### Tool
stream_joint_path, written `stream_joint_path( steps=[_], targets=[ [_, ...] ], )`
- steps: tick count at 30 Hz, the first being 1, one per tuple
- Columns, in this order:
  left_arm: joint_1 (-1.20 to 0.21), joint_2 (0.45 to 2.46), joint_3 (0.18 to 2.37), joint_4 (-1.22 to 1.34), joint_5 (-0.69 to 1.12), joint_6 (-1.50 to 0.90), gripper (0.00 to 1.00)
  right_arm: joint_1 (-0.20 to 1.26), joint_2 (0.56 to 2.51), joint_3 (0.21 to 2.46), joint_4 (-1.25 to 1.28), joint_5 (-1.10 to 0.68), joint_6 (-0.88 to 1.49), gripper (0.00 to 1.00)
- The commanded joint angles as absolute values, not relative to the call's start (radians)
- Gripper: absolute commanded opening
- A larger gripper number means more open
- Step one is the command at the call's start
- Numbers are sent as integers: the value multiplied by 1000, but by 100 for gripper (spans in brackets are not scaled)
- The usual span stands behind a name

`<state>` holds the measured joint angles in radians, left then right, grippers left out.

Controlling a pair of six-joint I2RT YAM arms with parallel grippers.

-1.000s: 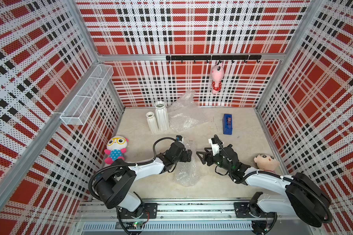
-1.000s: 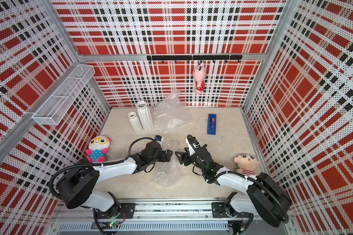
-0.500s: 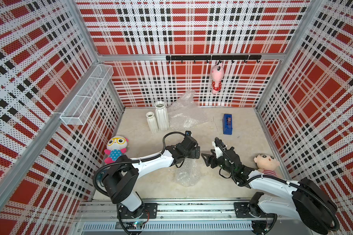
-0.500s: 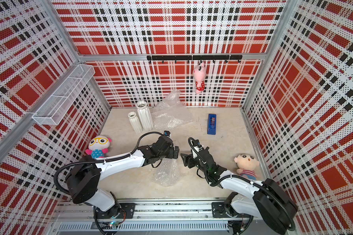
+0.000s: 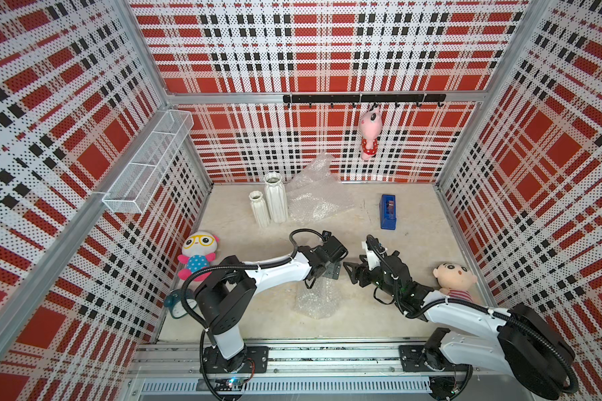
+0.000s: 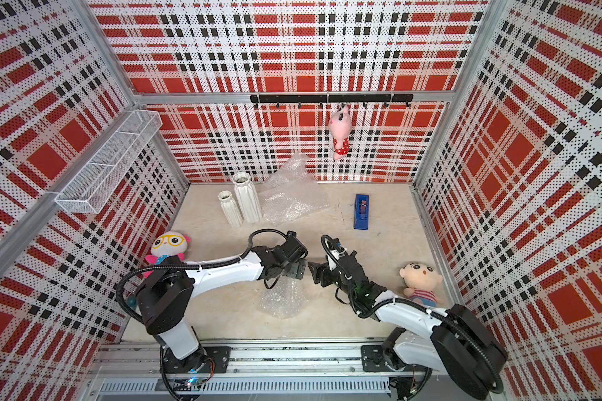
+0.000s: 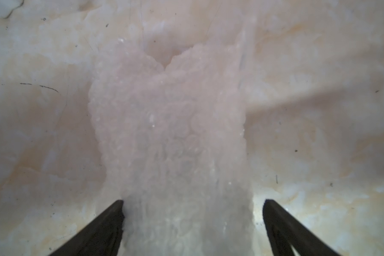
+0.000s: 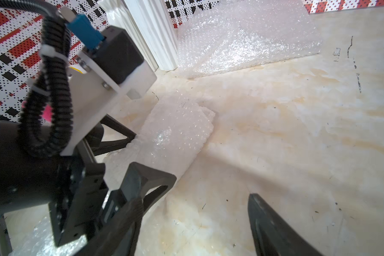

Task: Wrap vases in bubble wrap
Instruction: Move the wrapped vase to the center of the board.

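On the table (image 5: 414,312), loose bubble wrap (image 5: 317,205) lay at the back beside two white vases (image 5: 276,198), and a rolled bundle (image 5: 315,298) lay near the front; its contents I could not see. My left gripper (image 7: 193,202) stood wide astride the bundle's end, holding nothing; the right gripper (image 5: 353,272), open and empty, hung just beside. I judged I should pinch the overlap gently, so the roll would not spring open.

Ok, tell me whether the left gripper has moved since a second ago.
Yes. The left gripper has turned to point more steeply down, its fingertips shifting only a little.
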<state>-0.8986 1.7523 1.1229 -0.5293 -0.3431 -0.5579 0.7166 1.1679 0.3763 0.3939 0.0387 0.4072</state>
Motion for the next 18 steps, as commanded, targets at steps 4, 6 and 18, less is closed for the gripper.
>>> stream_joint_path(
  steps=[4, 6, 18],
  targets=[
    [-889, 1777, 1113, -588, -339, -590, 84, 710, 1161, 374, 413, 53, 382, 78],
    [-871, 1762, 1090, -573, -339, -598, 72, 710, 1160, 375, 411, 55, 379, 78],
    [-623, 1613, 860, -472, -369, -600, 61, 709, 1139, 389, 381, 73, 342, 79]
  ],
)
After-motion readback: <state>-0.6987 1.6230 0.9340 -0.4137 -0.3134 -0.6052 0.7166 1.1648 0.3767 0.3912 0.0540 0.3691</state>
